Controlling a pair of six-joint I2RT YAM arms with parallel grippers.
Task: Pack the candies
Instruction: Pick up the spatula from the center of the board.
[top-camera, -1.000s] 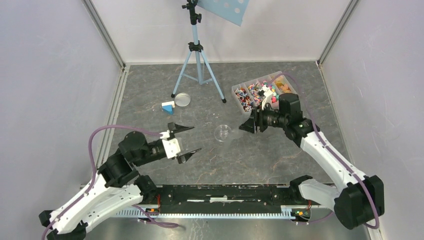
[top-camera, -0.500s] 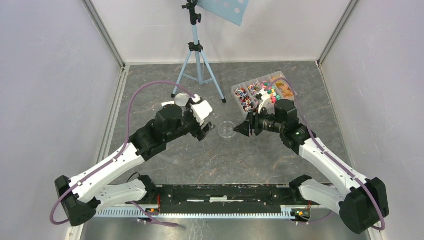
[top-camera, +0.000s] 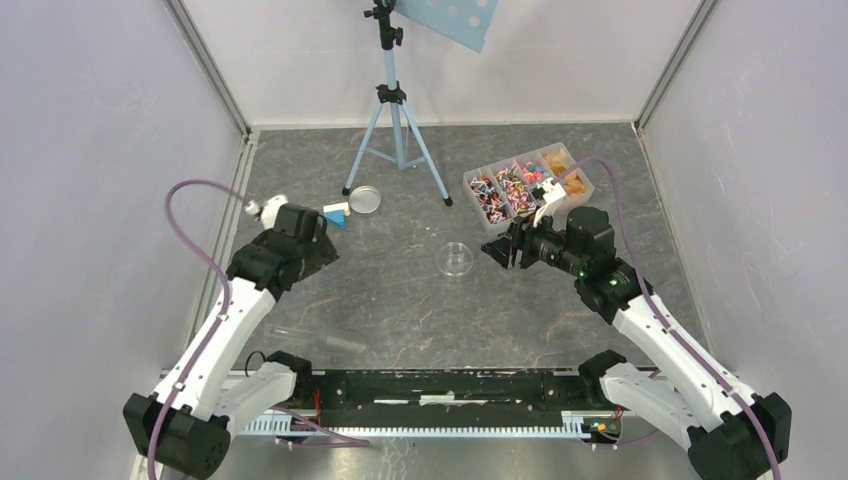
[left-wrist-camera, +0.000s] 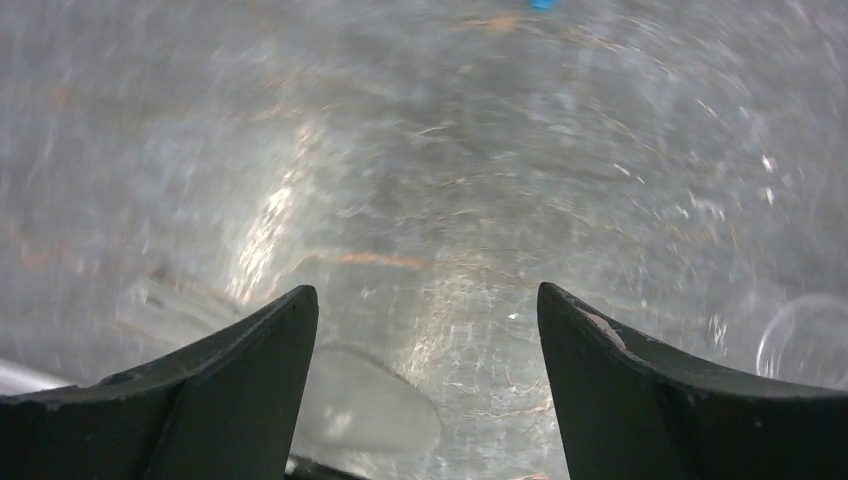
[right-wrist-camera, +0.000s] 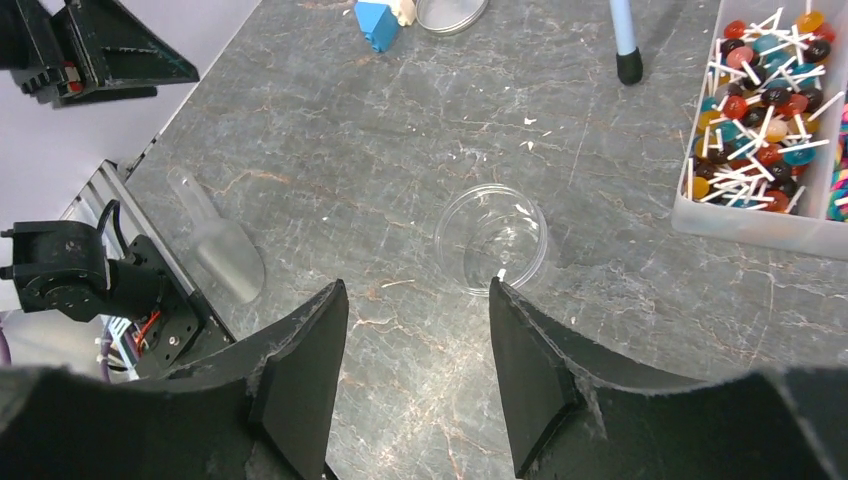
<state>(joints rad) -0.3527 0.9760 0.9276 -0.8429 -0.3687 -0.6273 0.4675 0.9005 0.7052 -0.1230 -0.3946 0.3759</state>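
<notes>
Looking down from above, the candies (top-camera: 512, 187) fill the compartments of a clear tray (top-camera: 469, 184) at the far right of the table (top-camera: 400, 310). A small clear dish (top-camera: 456, 259) stands near the middle. The right gripper (top-camera: 497, 250) hangs just beside the dish, between it and the tray. The left arm (top-camera: 225, 320) bends over the table's left side, its wrist near a blue-and-white block (top-camera: 336, 213) and a round lid (top-camera: 364, 199). A tripod (top-camera: 398, 120) stands at the back, and a clear scoop (top-camera: 345, 343) lies close to the arm bases.

From the left wrist everything is smeared with blur. The left gripper (left-wrist-camera: 427, 295) has its fingers spread wide and holds nothing. A pale shape under the left finger may be the scoop.

From the right wrist the picture is sharp. The right gripper's fingers stand partly apart and grasp nothing. The dish sits on the table just past the tips, a little toward the right finger. Candies (here round ones on white sticks) crowd the tray's compartment at the upper right. The scoop lies off to the left, and the block and lid lie at the top edge.
</notes>
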